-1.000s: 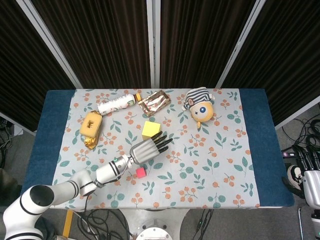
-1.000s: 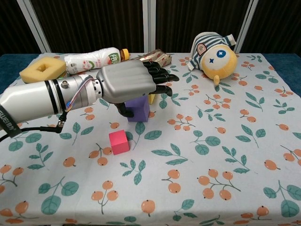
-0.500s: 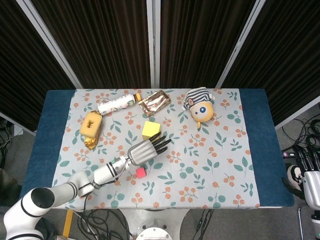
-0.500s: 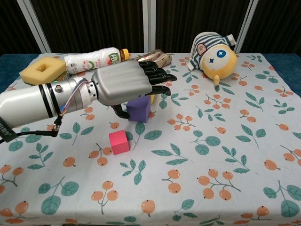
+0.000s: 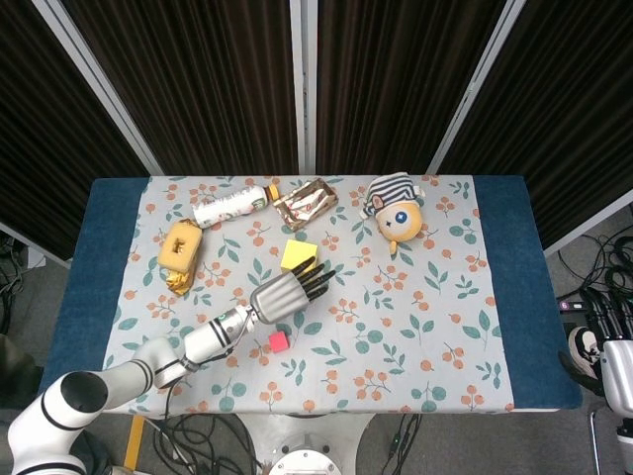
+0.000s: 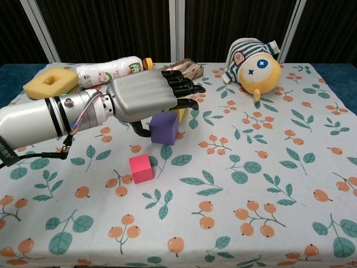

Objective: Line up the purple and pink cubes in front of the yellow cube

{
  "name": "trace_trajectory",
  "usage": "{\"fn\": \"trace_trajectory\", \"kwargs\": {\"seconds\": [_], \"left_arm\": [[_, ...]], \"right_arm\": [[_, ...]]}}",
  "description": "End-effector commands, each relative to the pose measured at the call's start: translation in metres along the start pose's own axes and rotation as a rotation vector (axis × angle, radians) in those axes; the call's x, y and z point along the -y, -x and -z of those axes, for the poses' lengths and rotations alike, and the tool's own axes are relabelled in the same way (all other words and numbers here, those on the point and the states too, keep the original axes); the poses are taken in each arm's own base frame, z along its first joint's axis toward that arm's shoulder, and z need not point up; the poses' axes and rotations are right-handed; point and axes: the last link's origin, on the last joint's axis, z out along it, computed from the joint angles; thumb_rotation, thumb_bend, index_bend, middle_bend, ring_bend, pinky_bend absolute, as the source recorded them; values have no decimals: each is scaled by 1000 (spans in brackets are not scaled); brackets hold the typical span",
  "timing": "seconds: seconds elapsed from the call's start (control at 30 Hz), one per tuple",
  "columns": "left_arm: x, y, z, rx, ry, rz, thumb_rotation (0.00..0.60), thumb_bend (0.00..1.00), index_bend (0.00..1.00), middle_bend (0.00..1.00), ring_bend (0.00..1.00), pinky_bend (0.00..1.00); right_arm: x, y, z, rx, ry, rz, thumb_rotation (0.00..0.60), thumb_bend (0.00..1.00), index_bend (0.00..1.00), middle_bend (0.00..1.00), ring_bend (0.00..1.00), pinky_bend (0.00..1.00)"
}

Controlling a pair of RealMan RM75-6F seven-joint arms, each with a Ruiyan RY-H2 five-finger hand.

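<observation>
The purple cube (image 6: 163, 127) sits on the cloth just in front of the yellow cube (image 5: 299, 254), of which the chest view shows only a sliver (image 6: 180, 115). My left hand (image 6: 146, 98) hovers over the purple cube with its fingers stretched forward and its thumb hooked down beside the cube's left face; it holds nothing. In the head view the left hand (image 5: 287, 295) hides the purple cube. The pink cube (image 6: 141, 168) lies apart, nearer me and slightly left. My right hand (image 5: 605, 315) hangs off the table's right side, too small to read.
Behind the yellow cube lie a white bottle (image 6: 111, 71), a snack packet (image 6: 184, 67) and a yellow sponge (image 6: 50, 82). A striped plush toy (image 6: 254, 64) lies at the back right. The flowered cloth (image 6: 251, 184) spreads to the right and front.
My left hand has drifted a little left and back over the purple cube, its thumb easing off the cube's side. The pink cube has not moved.
</observation>
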Motion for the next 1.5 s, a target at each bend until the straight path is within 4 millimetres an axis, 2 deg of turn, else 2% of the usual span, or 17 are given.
{"fn": "trace_trajectory", "kwargs": {"seconds": [0.03,0.6,0.97,1.5], "left_arm": [[-1,0,-2,-3,-3,9,600,26,222,70,92,120],[6,5,-13,11,-47,2,600,24,222,70,92,120],[-18,-9,-15,-46,-10,78,600,21,222,70,92,120],[-31,-28,-49,-51,-42,166,600,20,222,70,91,120]], "right_arm": [[-1,0,1,-1,3,1,600,139,0,74,1,101],[-2,-1,2,1,11,3,600,139,0,70,1,102],[-1,-1,1,-1,4,2,600,139,0,70,1,108],[-6,-3,5,-7,15,0,600,139,0,66,1,111]]}}
